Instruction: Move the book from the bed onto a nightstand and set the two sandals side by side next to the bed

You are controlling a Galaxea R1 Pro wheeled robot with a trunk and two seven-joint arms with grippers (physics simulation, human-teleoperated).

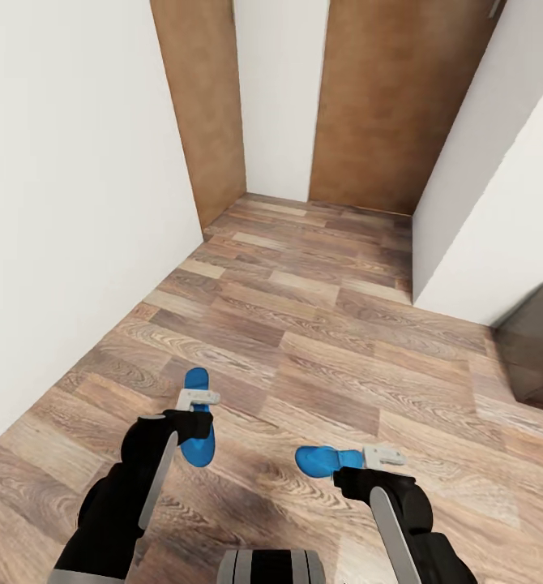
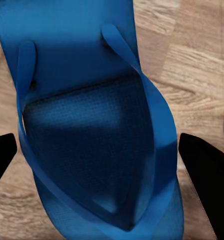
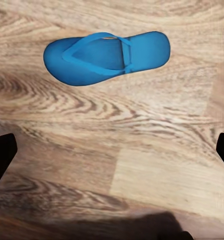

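Two bright blue sandals are apart, one on the wood-plank floor and one in my left gripper, pointing in different directions. The left sandal (image 1: 199,451) (image 2: 91,125) is held in my left gripper (image 1: 192,423) (image 2: 104,162); its black fingertips (image 2: 207,170) are closed on the sandal's sides. The right sandal (image 1: 320,460) (image 3: 106,56) lies flat, strap up. My right gripper (image 1: 361,480) (image 3: 112,152) is beside it, open, with bare floor between its fingers. The book and the bed are out of view.
A white wall (image 1: 61,227) runs along the left. Two wooden doors (image 1: 203,105) (image 1: 393,105) stand at the far end. A white wall corner (image 1: 482,243) juts in at the right, with a dark-brown piece of furniture (image 1: 539,341) at the right edge.
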